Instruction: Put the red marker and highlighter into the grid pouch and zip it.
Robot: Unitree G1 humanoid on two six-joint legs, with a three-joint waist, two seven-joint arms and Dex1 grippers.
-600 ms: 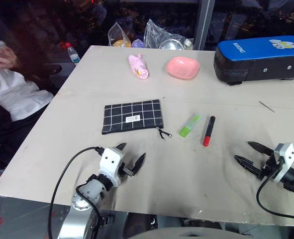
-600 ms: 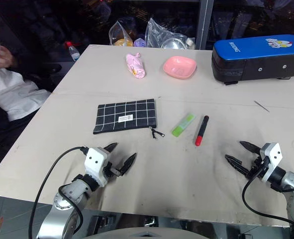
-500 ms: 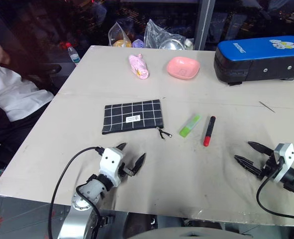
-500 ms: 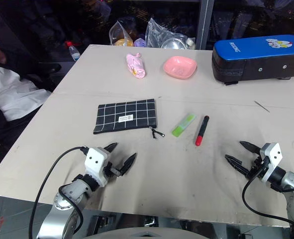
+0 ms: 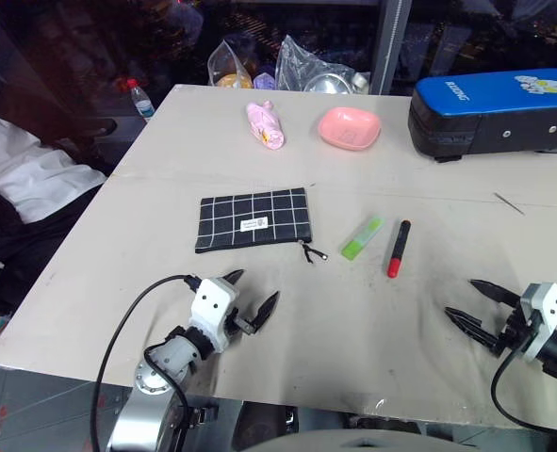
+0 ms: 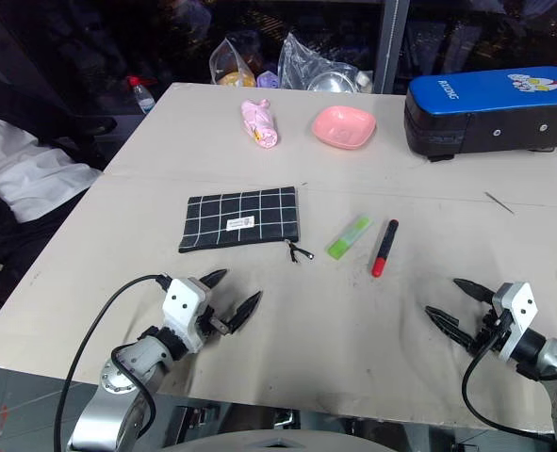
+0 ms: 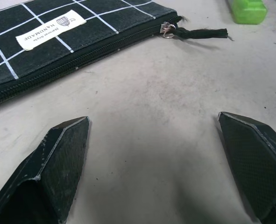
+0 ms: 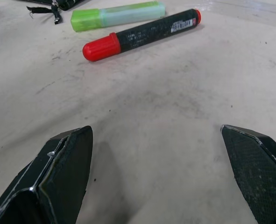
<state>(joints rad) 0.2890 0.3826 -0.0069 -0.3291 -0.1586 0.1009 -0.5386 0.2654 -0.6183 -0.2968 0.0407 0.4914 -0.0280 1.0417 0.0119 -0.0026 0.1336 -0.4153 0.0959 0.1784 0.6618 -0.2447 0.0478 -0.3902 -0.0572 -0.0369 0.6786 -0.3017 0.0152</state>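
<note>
Grid pouch of flat black fabric with white lines point(image 5: 253, 219) lies left of frame centre on the beige table point(image 5: 165, 169), zipper pull at its lower right corner. Right of it lie the light-green translucent highlighter point(image 5: 361, 237), then the black red-capped marker point(image 5: 397, 249), apart. Left gripper point(image 5: 251, 299) at lower left and right gripper point(image 5: 469, 304) at lower right stand wide, holding nothing.

At the far end of the beige table point(image 5: 259, 377) we see a pink bowl point(image 5: 350, 128), a crumpled pink wrapper point(image 5: 265, 125) to its left and a big blue hard case point(image 5: 493, 111) at the right corner. Beyond the edge we see clear plastic bags point(image 5: 297, 68) and a small bottle point(image 5: 139, 98). A person's white sleeve point(image 5: 28, 174) shows at left.
</note>
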